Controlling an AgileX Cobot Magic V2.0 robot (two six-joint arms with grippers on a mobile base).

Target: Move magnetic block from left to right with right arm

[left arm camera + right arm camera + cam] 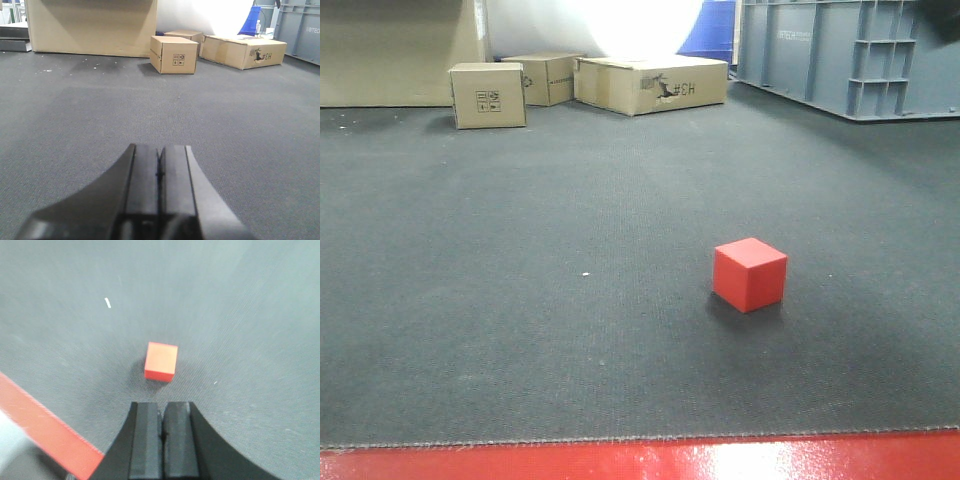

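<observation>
Grey woven carpet [520, 300] fills the frame, tan cardboard boxes [650, 82] and a blue-grey crate [840, 55] along its top. Lower right sits the matte red magnetic block [750, 274], apart from my right gripper [161, 422]; both it and my left gripper [159, 172] have fingers pressed together.

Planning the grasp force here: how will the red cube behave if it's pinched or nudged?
The cube looks solid with flat faces, so it likely stays stiff under a pinch and won't roll. It sits flat on the textured carpet, so a nudge would probably drag or tip it rather than slide it. Its matte faces likely give decent grip.
</observation>
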